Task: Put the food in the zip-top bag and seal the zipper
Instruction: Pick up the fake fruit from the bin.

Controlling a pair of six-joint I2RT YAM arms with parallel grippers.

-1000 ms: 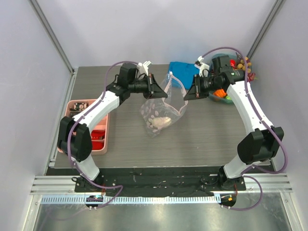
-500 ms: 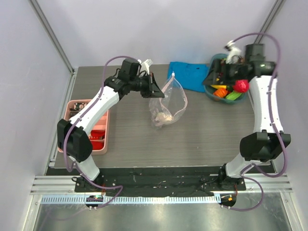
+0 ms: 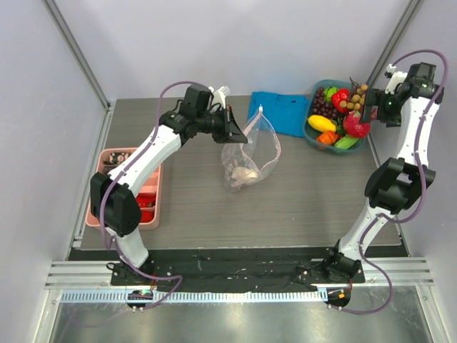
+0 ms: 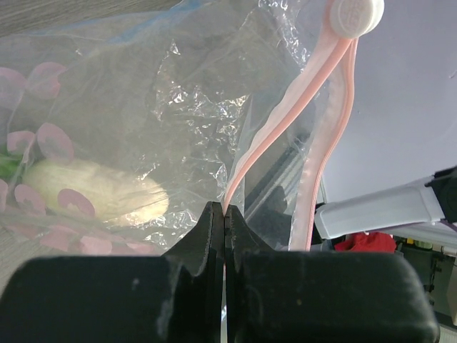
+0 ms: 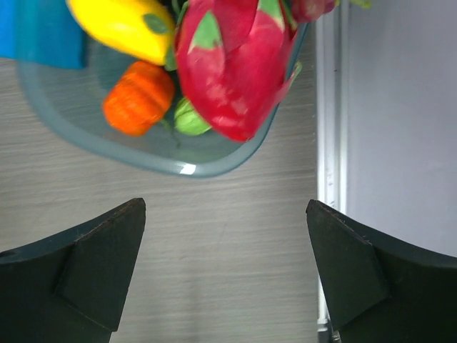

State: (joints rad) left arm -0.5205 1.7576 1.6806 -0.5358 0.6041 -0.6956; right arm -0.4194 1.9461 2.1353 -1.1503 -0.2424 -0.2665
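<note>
Grey wood-grain tabletop below, a clear crinkly zip-top bag hangs from the left gripper, pinched tight on its pale-pink zipper strip, probably to keep the mouth up. Right gripper hangs wide and empty near the teal bowl of glossy toy fruit; one beige piece sits bagged.

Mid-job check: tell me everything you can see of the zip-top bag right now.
The zip-top bag is clear, crinkly plastic with faint pink dots, held up by its mouth, bottom seemingly on the table. The shut left end effector pinches one side of the pale-pink zipper; the other side bows away, so it is unsealed. A white round tab joins the strips' far end. One beige food piece lies inside.
</note>
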